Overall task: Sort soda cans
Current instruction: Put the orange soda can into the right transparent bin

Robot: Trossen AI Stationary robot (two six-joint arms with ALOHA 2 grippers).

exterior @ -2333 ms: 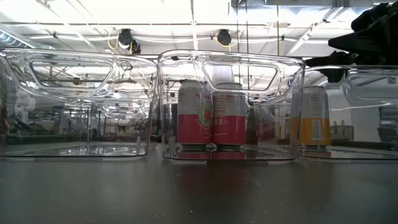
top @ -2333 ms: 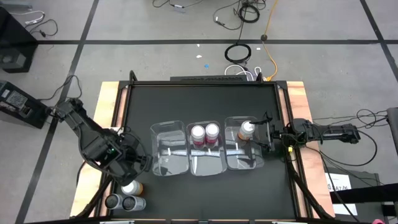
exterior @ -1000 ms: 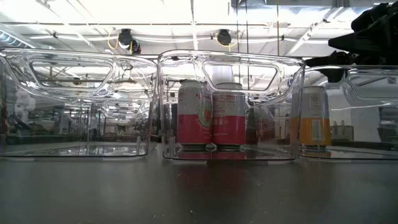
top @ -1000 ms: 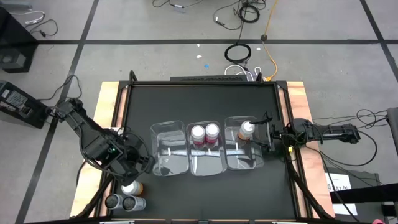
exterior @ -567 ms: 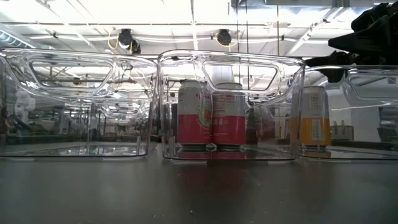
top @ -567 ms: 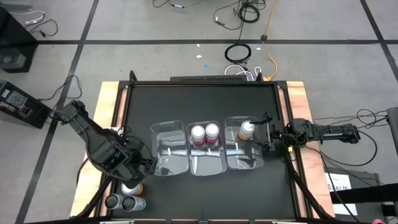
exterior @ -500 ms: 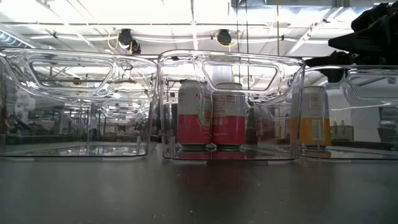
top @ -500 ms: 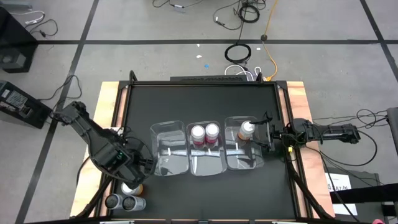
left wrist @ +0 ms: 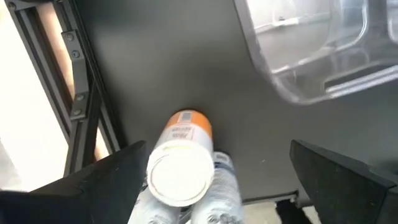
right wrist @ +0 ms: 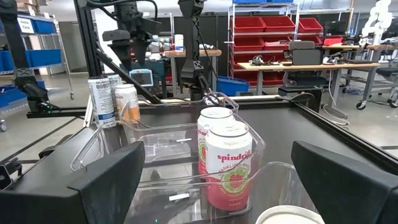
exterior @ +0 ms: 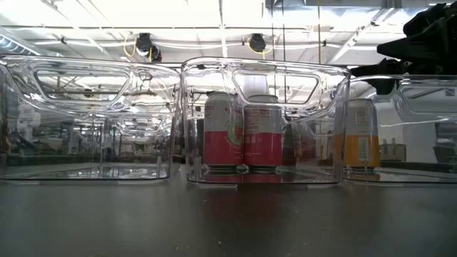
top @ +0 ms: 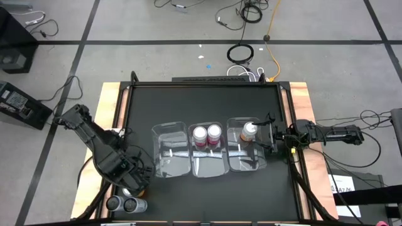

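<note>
**Left gripper wide over the orange can at the worktop's corner**

Three clear bins sit in a row on the black worktop point(top: 201, 113). The left bin point(top: 171, 157) holds no can. The middle bin point(top: 208, 157) holds the two red cans point(top: 206, 134), side by side and upright. The right bin point(top: 246, 154) holds one orange can point(top: 249, 131) near its far end.

The left gripper point(top: 133, 185) hangs over the near left corner of the worktop, fingers spread wide and holding nothing. In its wrist view the second orange can point(left wrist: 181, 165) stands upright directly between the two fingers (neither finger touches it). The two silver cans point(top: 123, 204) stand just beside it, touching each other, toward the worktop's edge, and the rounded corner of the left bin is near on the other side. A black frame rail point(left wrist: 74, 87) runs along the edge close by.

The right gripper point(top: 269, 136) waits at the right bin's outer side, fingers also wide and empty, looking across the bins toward the red cans.

Cables point(top: 248, 37) lie on the floor beyond the worktop.
</note>
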